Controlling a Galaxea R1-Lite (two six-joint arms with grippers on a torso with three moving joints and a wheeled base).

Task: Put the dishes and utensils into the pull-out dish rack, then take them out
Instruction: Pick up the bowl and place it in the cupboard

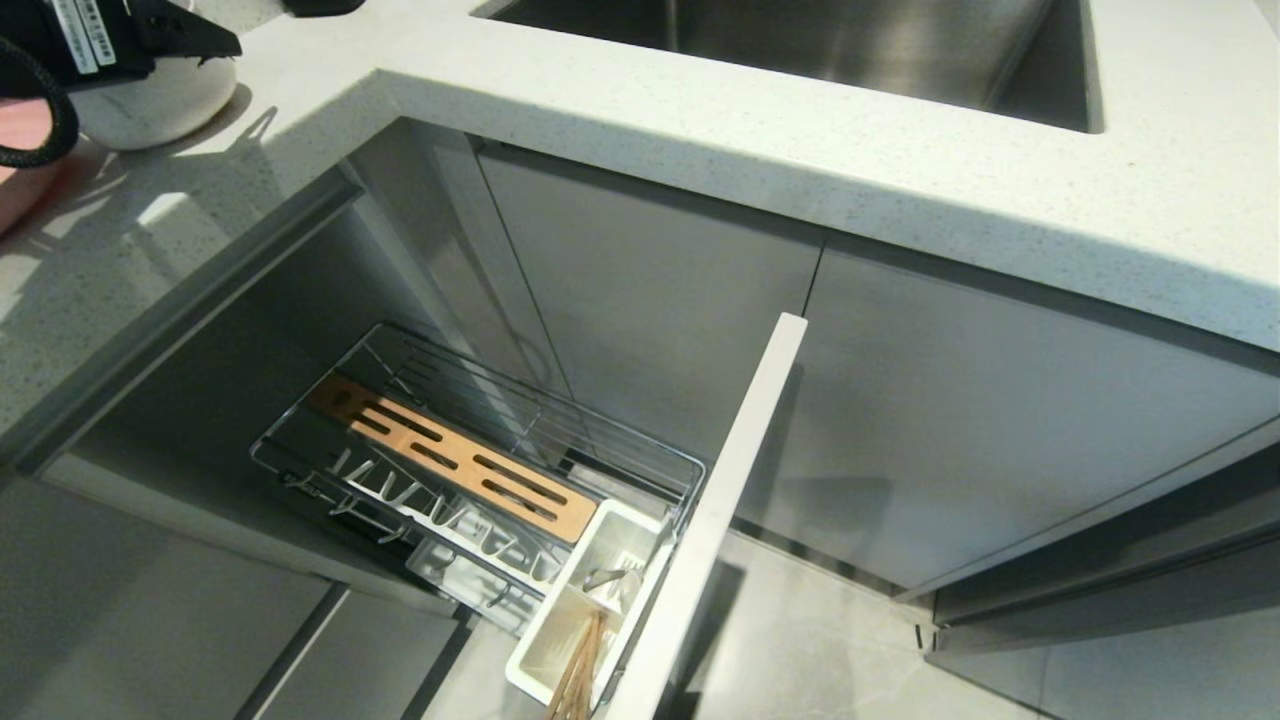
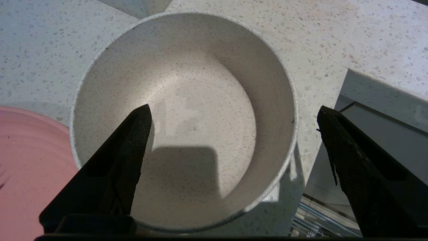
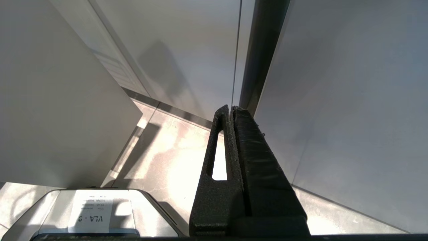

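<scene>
The white speckled bowl (image 2: 187,100) stands upright on the stone countertop (image 2: 334,40), next to the pink plate (image 2: 30,167). My left gripper (image 2: 234,108) hangs open just above it, one finger over the bowl's inside and the other outside its rim, gripping nothing. In the head view that arm is at the top left over the bowl (image 1: 150,100). Below the counter, the pull-out dish rack (image 1: 300,462) is drawn out and its white prongs stand bare. The chopsticks (image 1: 578,670) and the spoon (image 1: 608,578) sit in its white caddy (image 1: 560,630). My right gripper (image 3: 230,107) is shut and parked low by the cabinet doors.
The rack's pale front panel (image 1: 720,500) juts out over the tiled floor (image 1: 820,640). A steel sink (image 1: 800,40) is set in the counter at the back. Grey cabinet doors (image 1: 1000,420) run to the right. Part of my base (image 3: 90,214) shows under the right arm.
</scene>
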